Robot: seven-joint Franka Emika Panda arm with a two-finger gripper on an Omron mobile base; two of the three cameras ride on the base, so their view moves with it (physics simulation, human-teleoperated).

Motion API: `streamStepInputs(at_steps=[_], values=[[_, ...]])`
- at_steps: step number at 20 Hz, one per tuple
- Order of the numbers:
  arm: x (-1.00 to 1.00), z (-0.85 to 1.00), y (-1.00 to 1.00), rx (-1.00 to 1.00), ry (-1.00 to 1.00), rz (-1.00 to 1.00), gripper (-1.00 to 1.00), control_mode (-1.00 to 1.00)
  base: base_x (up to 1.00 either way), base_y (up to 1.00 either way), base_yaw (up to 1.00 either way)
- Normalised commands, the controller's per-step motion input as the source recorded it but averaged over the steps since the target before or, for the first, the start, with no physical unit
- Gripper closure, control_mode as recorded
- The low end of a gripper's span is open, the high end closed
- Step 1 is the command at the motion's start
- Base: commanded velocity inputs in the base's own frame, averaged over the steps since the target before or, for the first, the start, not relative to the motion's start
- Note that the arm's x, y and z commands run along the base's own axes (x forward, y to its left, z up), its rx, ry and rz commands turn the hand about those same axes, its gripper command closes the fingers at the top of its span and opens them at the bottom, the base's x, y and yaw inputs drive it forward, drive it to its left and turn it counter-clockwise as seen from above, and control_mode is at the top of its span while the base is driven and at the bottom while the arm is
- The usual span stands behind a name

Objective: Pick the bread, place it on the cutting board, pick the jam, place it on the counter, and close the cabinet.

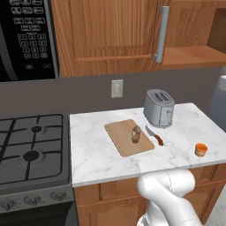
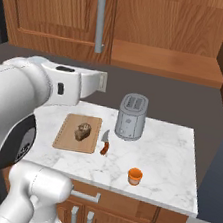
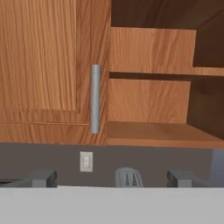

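White marble-patterned surface (image 1: 110,154) with grey veins carries a flat light-tan wooden cutting board (image 1: 121,141), and the small dark-brown speckled bread chunk (image 1: 136,134) rests on that board. Just beside the board's right edge lies an orange-handled knife (image 1: 155,136), with a silver toaster (image 1: 159,107) behind it. A small squat orange jam jar (image 1: 201,149) stands on the surface near its front right corner. Above, the brown wooden wall cabinet (image 3: 148,100) stands open on its right half, shelves bare. The end effector (image 3: 113,178) faces the cabinet with its dark fingers (image 3: 41,178) wide apart, gripping nothing
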Motion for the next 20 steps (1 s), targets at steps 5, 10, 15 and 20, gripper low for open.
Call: streamStepInputs(at_steps=[5, 10, 15, 20], values=[[-0.18, 0.0, -0.1, 0.0, 0.0, 0.07, -1.0, -1.0, 0.0, 0.0, 0.0], [-0.46, 0.0, -0.16, 0.0, 0.0, 0.02, -1.0, -1.0, 0.0, 0.0, 0.0], [-0.48, 0.0, -0.2, 0.0, 0.0, 0.0, -1.0, -1.0, 0.0, 0.0, 0.0], [-0.44, 0.0, -0.3, 0.0, 0.0, 0.0, -1.0, -1.0, 0.0, 0.0, 0.0]])
